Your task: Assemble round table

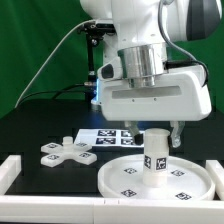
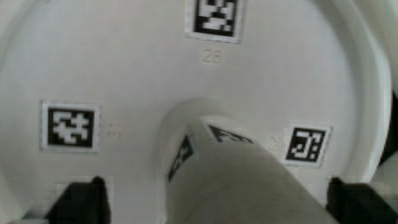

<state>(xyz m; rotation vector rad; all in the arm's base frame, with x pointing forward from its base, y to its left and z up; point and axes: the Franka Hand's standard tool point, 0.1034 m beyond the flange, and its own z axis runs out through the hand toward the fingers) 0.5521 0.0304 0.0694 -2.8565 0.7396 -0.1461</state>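
On the exterior view's left, the white border rim (image 1: pixel 12 168) runs along the edge of the black table (image 1: pixel 40 120). Just inside it the cross-shaped base (image 1: pixel 62 152) lies flat, with a black-and-white square tag on each arm. Nothing touches it.

Behind it, towards the middle, the marker board (image 1: pixel 108 134) lies flat with its rows of tags.

Further right the round disc (image 1: pixel 118 180) lies flat near the front rim, with square tags spread over its top. The leg (image 1: pixel 156 158) stands upright at about the disc's middle and has a tag on its side.

The gripper (image 1: pixel 159 138) hangs straight over the leg with its jaws spread wide. One finger (image 1: pixel 178 134) stands close to the leg on the exterior view's right.

In the wrist view the dark fingertips (image 2: pixel 82 198) flank the leg (image 2: pixel 240 165), with a gap on one side. The tags carry only block patterns. A faint mark under one tag on the disc (image 2: pixel 107 60) is too blurred to read.
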